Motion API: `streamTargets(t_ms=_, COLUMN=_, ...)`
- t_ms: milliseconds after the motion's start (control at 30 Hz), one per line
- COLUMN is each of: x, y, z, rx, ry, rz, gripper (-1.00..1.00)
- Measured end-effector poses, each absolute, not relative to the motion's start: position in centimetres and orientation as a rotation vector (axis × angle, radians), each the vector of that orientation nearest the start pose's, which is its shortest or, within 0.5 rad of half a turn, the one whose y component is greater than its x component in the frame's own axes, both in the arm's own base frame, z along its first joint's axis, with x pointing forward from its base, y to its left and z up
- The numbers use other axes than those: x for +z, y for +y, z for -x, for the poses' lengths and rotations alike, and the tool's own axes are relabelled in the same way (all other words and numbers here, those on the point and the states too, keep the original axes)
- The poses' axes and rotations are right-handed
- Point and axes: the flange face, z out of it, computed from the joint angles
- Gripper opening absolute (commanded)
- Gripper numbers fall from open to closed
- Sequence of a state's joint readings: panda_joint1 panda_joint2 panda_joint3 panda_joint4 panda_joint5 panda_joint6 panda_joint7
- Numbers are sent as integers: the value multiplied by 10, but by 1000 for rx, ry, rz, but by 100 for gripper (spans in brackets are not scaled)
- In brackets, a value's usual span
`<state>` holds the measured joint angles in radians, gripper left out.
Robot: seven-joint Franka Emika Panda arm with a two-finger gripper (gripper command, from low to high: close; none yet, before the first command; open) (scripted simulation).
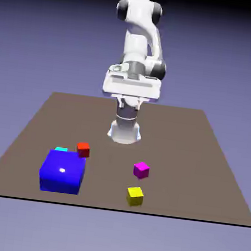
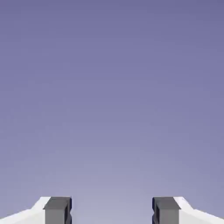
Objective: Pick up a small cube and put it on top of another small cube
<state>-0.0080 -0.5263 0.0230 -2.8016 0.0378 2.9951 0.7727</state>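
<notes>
The small magenta cube [image 1: 141, 169] rests on the brown table [image 1: 201, 159], right of the middle toward the front. A small yellow cube [image 1: 135, 195] lies just in front of it. A small red cube [image 1: 83, 149] sits at the back right corner of the big blue cube [image 1: 61, 172]. My gripper [image 1: 130, 99] hangs high above the table's far half, well back from all cubes. In the hand view its two grey fingertips [image 2: 57, 209] stand wide apart, gripper [image 2: 112, 210] open, with only the blue-violet backdrop between them.
A sliver of a cyan object [image 1: 61, 149] peeks out behind the big blue cube. The table's front edge [image 1: 115, 209] runs just in front of the yellow cube and the blue cube.
</notes>
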Motion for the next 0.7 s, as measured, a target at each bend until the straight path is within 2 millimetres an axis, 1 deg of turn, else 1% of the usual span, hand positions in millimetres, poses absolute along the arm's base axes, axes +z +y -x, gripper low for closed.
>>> streamTargets(t_ms=133, x=375, y=0, z=-407, rx=-576, ry=1360, rz=2498, gripper=0)
streamTargets(t_ms=267, x=310, y=1, z=-407, rx=-192, ry=1662, rz=2430, gripper=0)
streamTargets(t_ms=367, x=263, y=6, z=-399, rx=109, ry=1870, rz=2333, gripper=0)
streamTargets(t_ms=467, x=221, y=15, z=-386, rx=421, ry=2056, rz=2199, gripper=0)
streamTargets(t_ms=567, x=183, y=29, z=-370, rx=741, ry=2211, rz=2029, gripper=0)
streamTargets(t_ms=600, x=173, y=34, z=-365, rx=834, ry=2249, rz=1974, gripper=0)
streamTargets(t_ms=633, x=173, y=34, z=-365, rx=835, ry=2249, rz=1973, gripper=0)
streamTargets(t_ms=700, x=151, y=41, z=-361, rx=836, ry=2246, rz=1972, gripper=0)
